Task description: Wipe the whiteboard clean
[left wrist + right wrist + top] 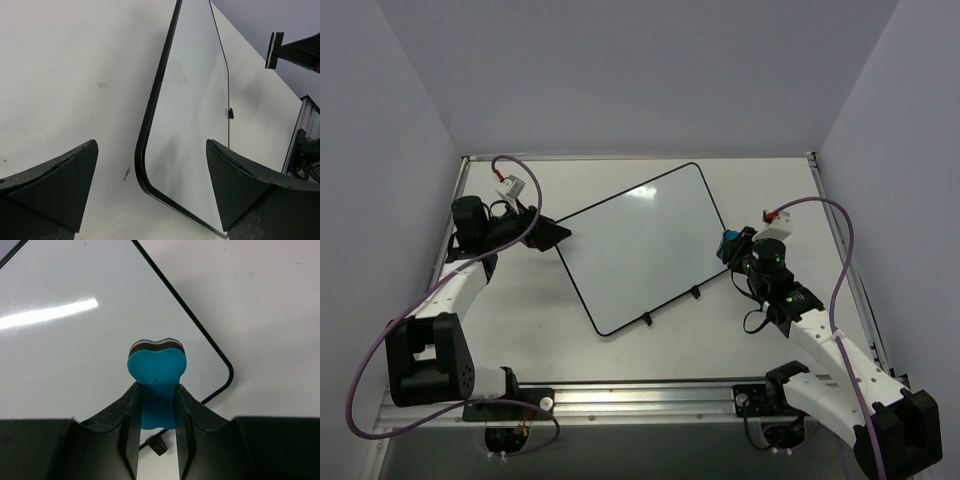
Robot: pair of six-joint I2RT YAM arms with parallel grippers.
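The whiteboard (642,246) lies flat and tilted in the middle of the table, its white face bare of marks, two small black feet on its near long edge. My left gripper (556,233) is open at the board's left corner, its fingers either side of that corner (145,170). My right gripper (732,250) is shut on the blue bone-shaped eraser (156,385), held just off the board's right corner (226,375). The eraser also shows in the top view (728,243).
The white table (520,320) is walled by pale panels left, right and back. A metal rail (650,396) runs along the near edge by the arm bases. Purple cables loop over both arms.
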